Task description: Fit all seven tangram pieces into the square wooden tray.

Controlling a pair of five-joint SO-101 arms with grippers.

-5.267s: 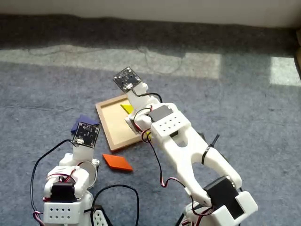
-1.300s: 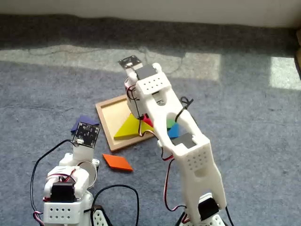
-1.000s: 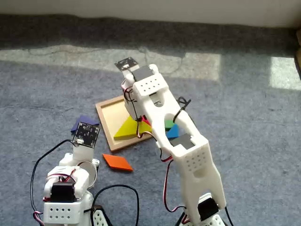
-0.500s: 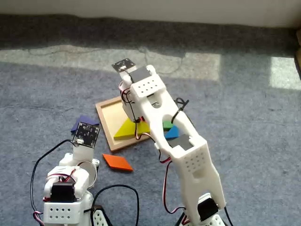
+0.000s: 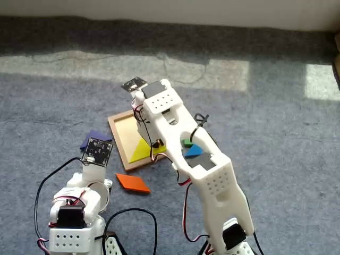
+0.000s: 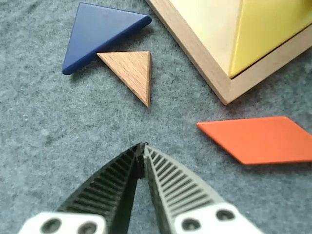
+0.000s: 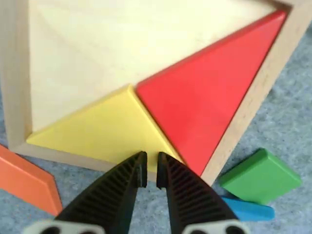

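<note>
Right wrist view: right hand barely apart, empty; yellow triangle just ahead abuts red triangle in tray, presumably tiling flush.

I can read no writing, number, brand or sign on any of my feeds. The small dark board on the arm just beside the wooden tray has tiny pale marks, too small for me to make out.
</note>
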